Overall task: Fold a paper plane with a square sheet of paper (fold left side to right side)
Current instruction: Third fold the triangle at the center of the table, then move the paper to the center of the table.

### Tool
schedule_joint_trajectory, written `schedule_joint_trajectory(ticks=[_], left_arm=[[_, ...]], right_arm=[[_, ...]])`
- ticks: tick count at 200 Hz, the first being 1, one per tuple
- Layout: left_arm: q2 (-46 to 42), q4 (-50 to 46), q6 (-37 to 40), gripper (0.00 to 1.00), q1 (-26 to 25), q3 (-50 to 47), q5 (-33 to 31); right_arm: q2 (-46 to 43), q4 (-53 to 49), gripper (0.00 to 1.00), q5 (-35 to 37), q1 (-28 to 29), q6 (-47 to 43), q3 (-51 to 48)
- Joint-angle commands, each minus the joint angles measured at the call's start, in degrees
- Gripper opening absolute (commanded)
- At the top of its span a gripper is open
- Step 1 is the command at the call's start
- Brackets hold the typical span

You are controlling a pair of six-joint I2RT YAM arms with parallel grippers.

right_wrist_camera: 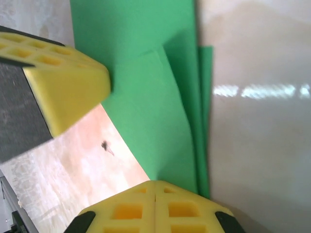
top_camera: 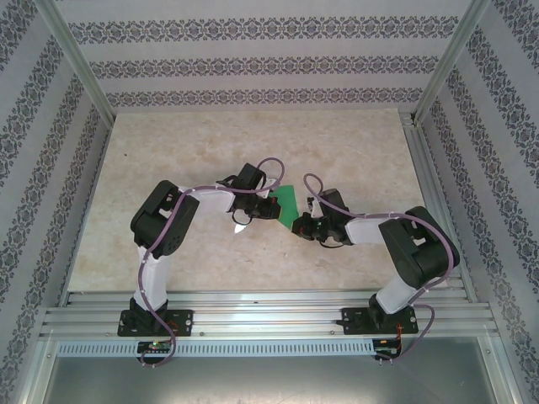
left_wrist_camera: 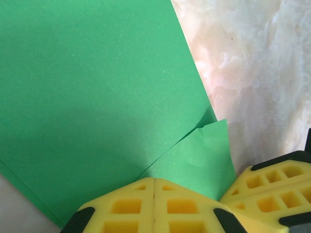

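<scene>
Clamping one folded green paper point(top_camera: 288, 202) are two: left gripper point(left_wrist_camera: 154, 189) and right gripper point(right_wrist_camera: 154, 191).

walls point(top_camera: 253, 50): pale, banded with dark flower pattern, across top and both sides | table point(top_camera: 354, 151): beige marbled top, centre | posts point(top_camera: 74, 59): metal, slanting in upper corners | rails point(top_camera: 269, 313): metal, across lower frame | light: bright, even

no readable text, no labels, no numbers
</scene>
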Motion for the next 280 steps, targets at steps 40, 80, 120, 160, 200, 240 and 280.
schedule_joint_trajectory(ticks=[40, 80, 120, 160, 200, 240, 280], left_arm=[[1.59, -4.7, 0.9, 0.07, 0.78, -0.68, -4.45], [-4.48, -4.52, -0.98, 0.21, 0.81, 1.29, -0.11], [-14.75, -7.01, -1.69, 0.42, 1.58, 2.35, 0.43], [-25.31, -8.59, -3.16, 0.54, 4.96, -5.59, -2.41], [-32.27, -7.31, -4.68, 0.55, 7.31, -15.87, -3.5], [-36.03, -8.65, -4.19, 0.56, 8.6, -20.31, -5.19], [-37.37, -10.37, -3.14, 0.56, 9.1, -21.27, -6.44]], right_arm=[[-9.73, -15.9, 0.0, 2.2, -2.06, -2.29, -5.26], [-19.87, -30.27, 0.15, 8.03, -2.08, -7.9, 4.79], [-11.16, -34.48, 0.32, 11.85, -1.46, -14.47, 16.55], [0.65, -30.06, 0.41, 10.79, -1.64, -15.81, 24.78], [9.67, -29.66, 0.38, 7.0, -1.64, -17.21, 30.4], [13.44, -29.66, 0.25, 4.99, -1.23, -17.08, 31.38], [13.14, -29.49, 0.06, 4.72, 0.05, -16.74, 30.44]])
